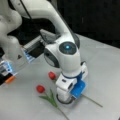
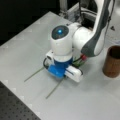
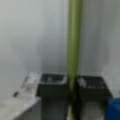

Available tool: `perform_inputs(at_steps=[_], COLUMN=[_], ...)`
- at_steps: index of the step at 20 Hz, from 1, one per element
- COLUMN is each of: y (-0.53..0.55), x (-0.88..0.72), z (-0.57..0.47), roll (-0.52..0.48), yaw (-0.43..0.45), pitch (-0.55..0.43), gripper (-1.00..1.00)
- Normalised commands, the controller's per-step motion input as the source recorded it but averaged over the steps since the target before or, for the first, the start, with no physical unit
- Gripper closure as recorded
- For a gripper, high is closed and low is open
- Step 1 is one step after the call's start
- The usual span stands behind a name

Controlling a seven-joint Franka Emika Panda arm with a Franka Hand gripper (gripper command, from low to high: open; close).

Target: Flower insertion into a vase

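Note:
Two red flowers lie flat on the table, their heads (image 1: 52, 75) (image 1: 40, 88) at a front view's left and their long green stems (image 1: 93, 101) (image 2: 53, 89) running out from under the arm's hand (image 1: 67, 87). The hand is lowered onto the table over the stems in both front views. In the wrist view my gripper (image 3: 72, 86) is shut on one green stem (image 3: 73, 45), with a dark finger pad (image 3: 53, 86) pressed on each side. The brown cylindrical vase (image 2: 112, 61) stands upright at a front view's right edge, apart from the hand.
The robot's white base and arm links (image 1: 10, 42) fill a front view's left. A dark box with blue lights and an orange part (image 1: 10, 79) sits at the table's left edge. A black perforated board (image 2: 12, 105) borders the table at a front view's bottom left.

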Motion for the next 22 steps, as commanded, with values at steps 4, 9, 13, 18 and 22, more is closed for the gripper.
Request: perform_inputs(at_steps=[4,9,13,18,22], y=[-0.01,0.01,0.01,0.04,0.11], x=[0.08,-0.06,-0.14,-0.2,-0.3], z=[0.33,0.34,0.24,0.36,0.57], roll=[0.027,-0.004,-0.013,-0.093,-0.076], yaw=[-0.169,-0.138,-0.098,-0.048,0.026], pitch=[0.016,-0.035,-0.032,-0.022,0.007], gripper=[1.0,1.0,1.0,1.0,1.0])
